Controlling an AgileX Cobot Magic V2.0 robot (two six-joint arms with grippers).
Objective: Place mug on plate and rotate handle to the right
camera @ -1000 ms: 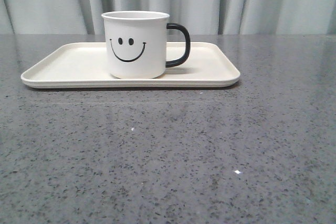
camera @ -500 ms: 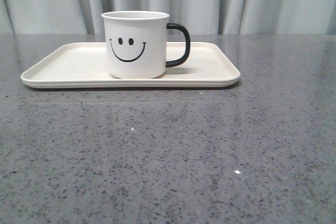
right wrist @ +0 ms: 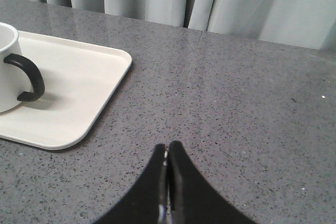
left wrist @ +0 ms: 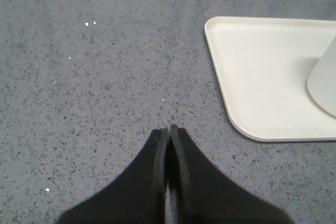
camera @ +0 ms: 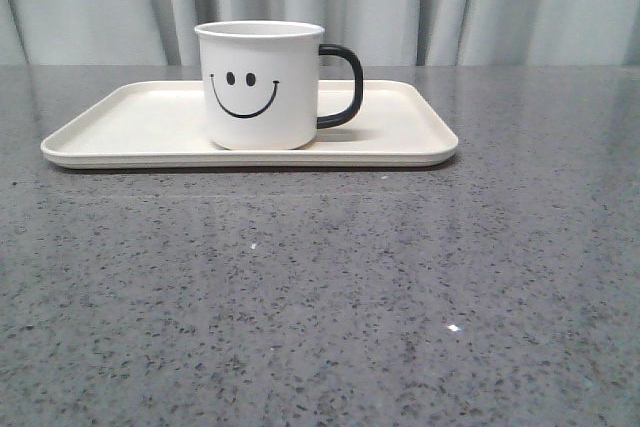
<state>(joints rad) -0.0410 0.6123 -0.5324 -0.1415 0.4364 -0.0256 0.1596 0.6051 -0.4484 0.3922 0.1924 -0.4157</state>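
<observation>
The mug [camera: 259, 85] stands upright on the plate [camera: 400, 137], handle [camera: 341, 85] pointing right, so the task looks done. Both grippers, left [left wrist: 169, 129] and right [right wrist: 167, 146], hover over the table [camera: 320, 287], fingers pressed together, holding nothing.
</observation>
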